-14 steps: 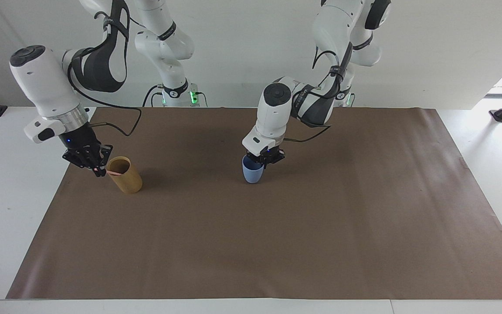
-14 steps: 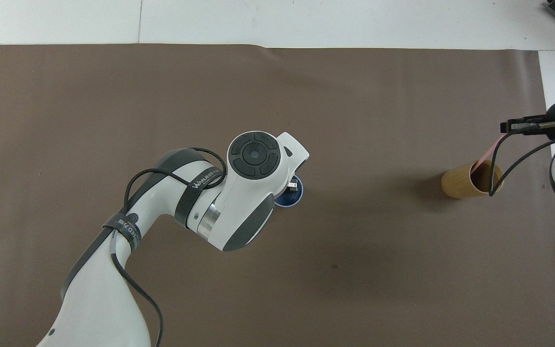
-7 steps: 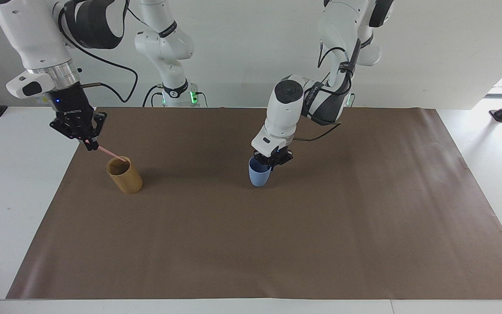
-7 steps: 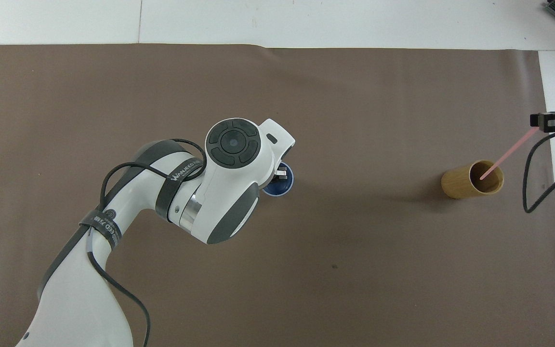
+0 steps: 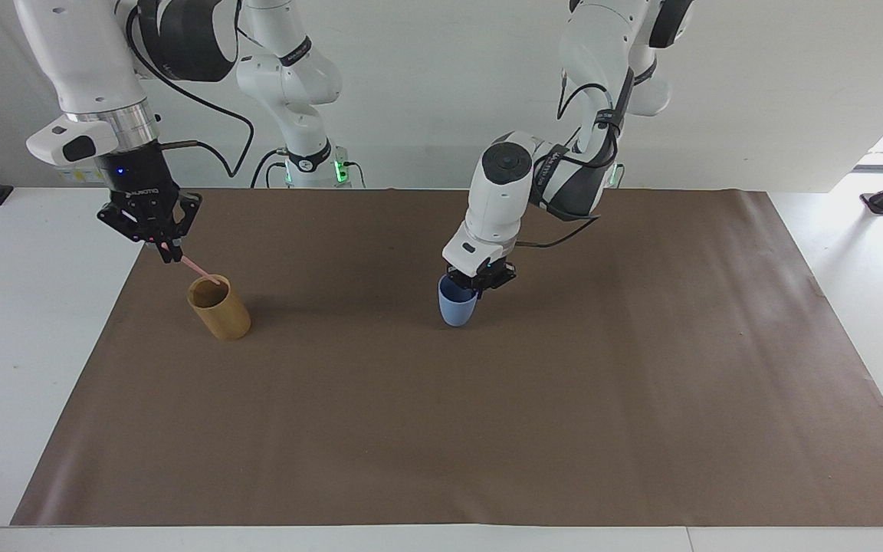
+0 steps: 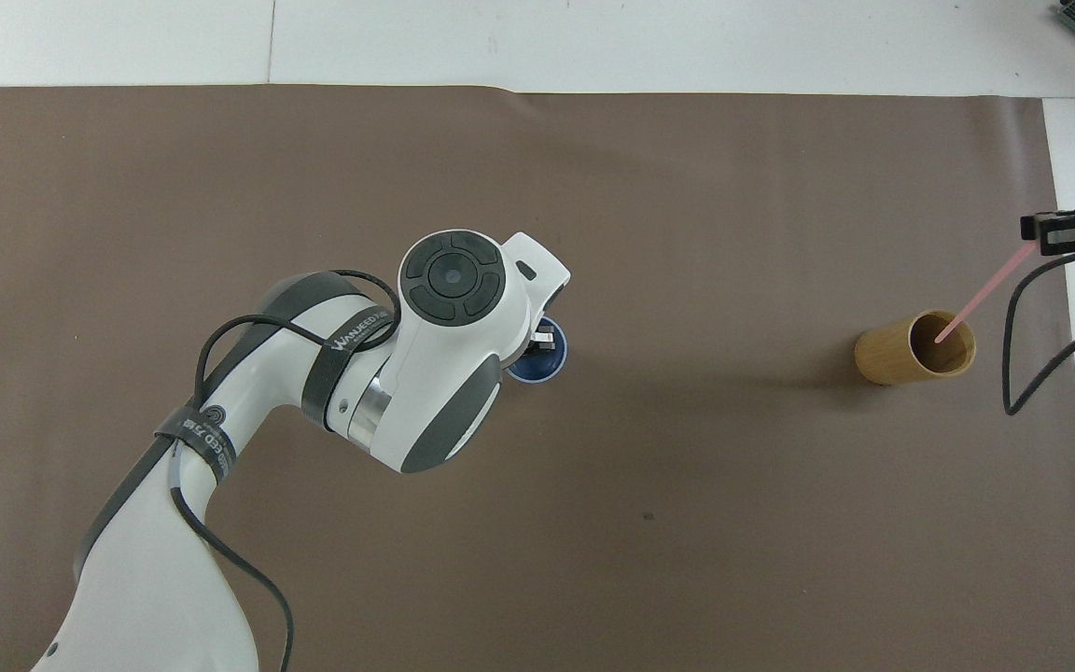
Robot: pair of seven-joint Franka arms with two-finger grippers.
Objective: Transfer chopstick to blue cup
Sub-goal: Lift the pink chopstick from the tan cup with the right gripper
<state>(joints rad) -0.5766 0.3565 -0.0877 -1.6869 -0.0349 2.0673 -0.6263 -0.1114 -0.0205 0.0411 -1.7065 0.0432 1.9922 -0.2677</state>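
A pink chopstick (image 5: 198, 267) is pinched by the right gripper (image 5: 168, 254), its tip inside the tan cup (image 5: 219, 308); the blue cup (image 5: 457, 303), mid-mat, is gripped at the rim by the left gripper (image 5: 479, 287), seemingly steadied for delivery.

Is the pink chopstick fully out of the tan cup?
No. The chopstick, held slanted by the right gripper, has its lower tip inside the tan cup.

tan bamboo-looking cup (image 5: 219, 307) standing upright toward the right arm's end, big brown mat (image 5: 487, 429) covering most of the white desk (image 5: 20, 368)
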